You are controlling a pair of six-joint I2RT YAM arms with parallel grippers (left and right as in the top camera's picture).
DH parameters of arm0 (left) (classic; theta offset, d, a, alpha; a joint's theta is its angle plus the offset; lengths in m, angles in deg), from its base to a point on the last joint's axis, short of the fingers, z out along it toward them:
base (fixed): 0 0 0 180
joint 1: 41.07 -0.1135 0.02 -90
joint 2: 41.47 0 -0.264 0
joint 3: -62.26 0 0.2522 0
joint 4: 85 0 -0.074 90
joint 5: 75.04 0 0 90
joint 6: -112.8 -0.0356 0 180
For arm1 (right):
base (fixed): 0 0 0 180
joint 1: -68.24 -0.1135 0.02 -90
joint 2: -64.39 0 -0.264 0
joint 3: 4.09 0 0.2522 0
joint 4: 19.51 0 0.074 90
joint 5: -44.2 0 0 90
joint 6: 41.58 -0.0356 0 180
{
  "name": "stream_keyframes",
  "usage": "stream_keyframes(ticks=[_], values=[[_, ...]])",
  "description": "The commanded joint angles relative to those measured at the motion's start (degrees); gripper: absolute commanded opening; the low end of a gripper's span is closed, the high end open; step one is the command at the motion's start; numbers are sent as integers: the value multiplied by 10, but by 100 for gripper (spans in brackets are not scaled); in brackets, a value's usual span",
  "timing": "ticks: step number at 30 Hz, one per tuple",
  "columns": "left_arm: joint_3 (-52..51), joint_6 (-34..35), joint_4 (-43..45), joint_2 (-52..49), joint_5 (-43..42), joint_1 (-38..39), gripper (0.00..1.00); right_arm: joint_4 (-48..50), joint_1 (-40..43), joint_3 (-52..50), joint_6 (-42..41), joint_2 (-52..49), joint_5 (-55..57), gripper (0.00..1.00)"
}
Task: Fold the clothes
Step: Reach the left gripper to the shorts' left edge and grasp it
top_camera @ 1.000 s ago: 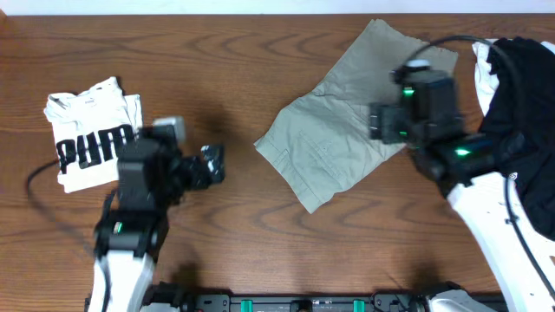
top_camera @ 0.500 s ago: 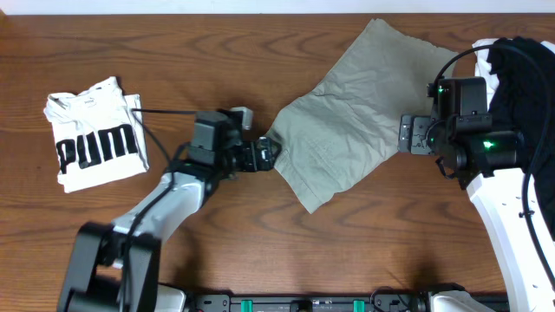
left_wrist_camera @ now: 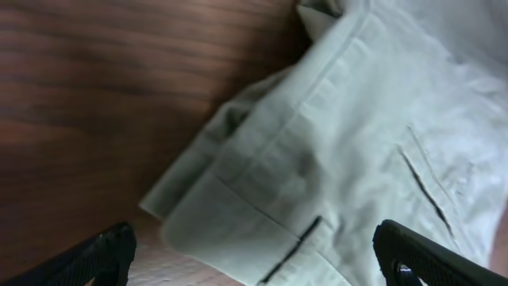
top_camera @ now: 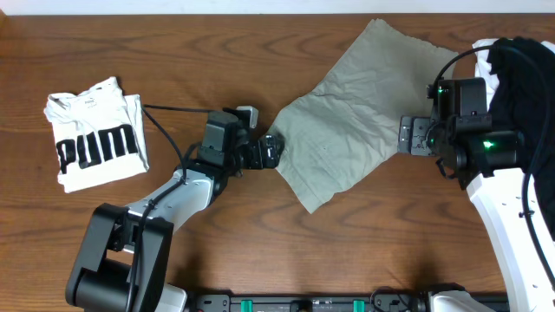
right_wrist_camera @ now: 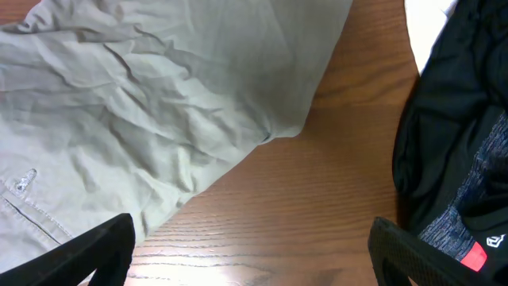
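Note:
The khaki shorts lie spread flat on the wooden table, right of centre in the overhead view. My left gripper is open at their left waistband corner, and in the left wrist view that corner lies between the spread fingers. My right gripper is open by the shorts' right edge. In the right wrist view its fingers straddle bare wood beside the cloth edge, holding nothing.
A folded white T-shirt with black PUMA lettering lies at the far left. A pile of black and white garments sits at the right edge, close to my right arm, and shows as black cloth in the right wrist view.
My left arm has reached right from beside the T-shirt to the shorts' left corner. My right arm has pulled back off the shorts to their right edge.

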Motion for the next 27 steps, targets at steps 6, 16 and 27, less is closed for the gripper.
stream_keyframes(ticks=[6,16,27], values=[[9,3,-9,-6,29,9,98,-3,4,2,0,-2,0,92],[9,3,7,-45,30,19,98,-11,4,2,-1,-2,0,92],[9,9,50,-58,8,19,98,-18,4,2,0,-2,1,93]])
